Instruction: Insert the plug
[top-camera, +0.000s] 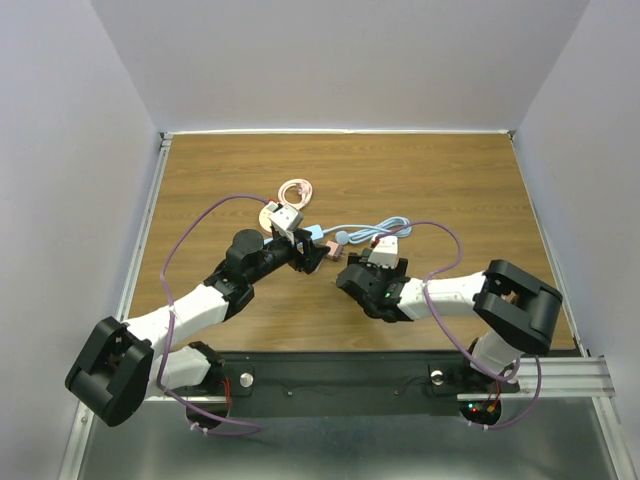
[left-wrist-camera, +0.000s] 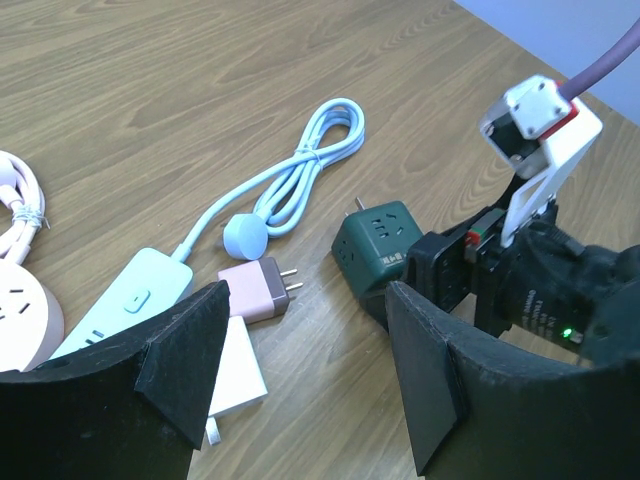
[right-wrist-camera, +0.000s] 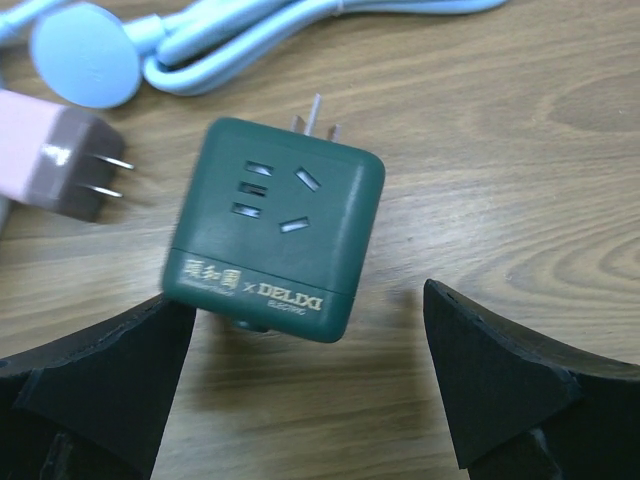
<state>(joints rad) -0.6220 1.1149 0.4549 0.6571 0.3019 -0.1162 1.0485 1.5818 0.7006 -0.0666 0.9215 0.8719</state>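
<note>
A pink plug adapter (left-wrist-camera: 255, 288) with two prongs lies on the wooden table (left-wrist-camera: 150, 90), prongs toward a dark green cube socket (left-wrist-camera: 380, 245). In the right wrist view the green cube (right-wrist-camera: 275, 230) lies socket face up, just ahead of my open right gripper (right-wrist-camera: 305, 330), its lower left corner close to the left finger; the pink plug (right-wrist-camera: 50, 165) lies at the left edge. My left gripper (left-wrist-camera: 305, 340) is open and empty, above the table near the pink plug. In the top view the left gripper (top-camera: 322, 258) and the right gripper (top-camera: 348, 270) face each other at mid-table.
A light blue power strip (left-wrist-camera: 125, 305) with a coiled blue cable (left-wrist-camera: 310, 165) and a round blue plug (left-wrist-camera: 245, 237) lies beside the pink plug. A white adapter (left-wrist-camera: 235, 375) lies under the left finger. A pink round socket (left-wrist-camera: 20, 310) and a pink cable coil (top-camera: 294, 190) lie farther left.
</note>
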